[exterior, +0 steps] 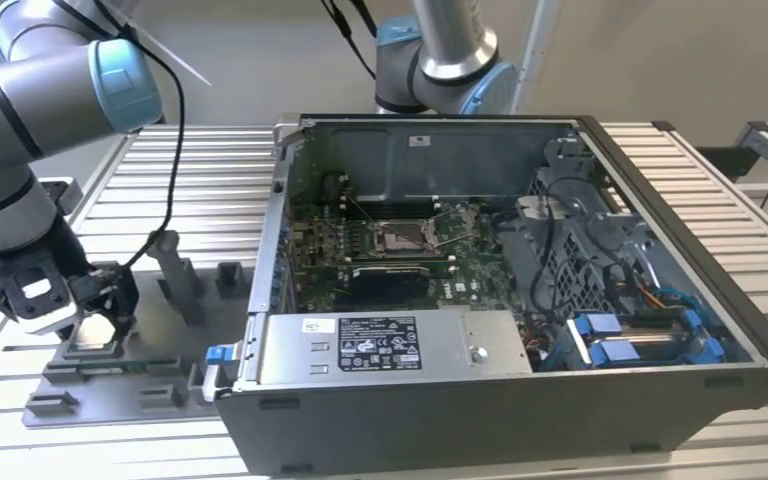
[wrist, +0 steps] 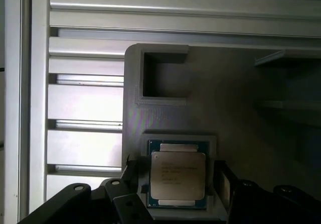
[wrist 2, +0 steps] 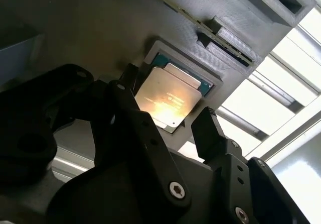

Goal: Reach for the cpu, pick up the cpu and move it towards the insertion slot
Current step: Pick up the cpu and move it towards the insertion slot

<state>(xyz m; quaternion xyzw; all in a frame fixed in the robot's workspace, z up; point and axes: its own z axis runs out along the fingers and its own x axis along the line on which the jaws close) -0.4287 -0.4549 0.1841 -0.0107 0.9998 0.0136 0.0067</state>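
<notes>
The cpu (wrist: 178, 175) is a small square chip with a silvery top, lying flat in a square nest of the grey fixture plate (wrist: 165, 58). My gripper (wrist: 177, 176) hangs open just above it, with one black finger on either side and a small gap at each edge. The second wrist view gives the same picture: the cpu (wrist 2: 168, 96) lies between the fingers (wrist 2: 208, 126) of the gripper (wrist 2: 168, 98). In the exterior view the gripper (exterior: 91, 312) is at the exterior view's left over the cpu (exterior: 91, 330). The insertion slot (exterior: 402, 236) sits inside the open computer case, on the green board.
The open computer case (exterior: 277, 250) stands to the exterior view's right of the fixture plate (exterior: 157, 330), with its metal wall between them. Grey upright blocks (exterior: 177, 280) rise from the plate. A second arm (exterior: 444, 50) stands behind the case. A black rectangular recess (exterior: 384, 275) lies below the slot.
</notes>
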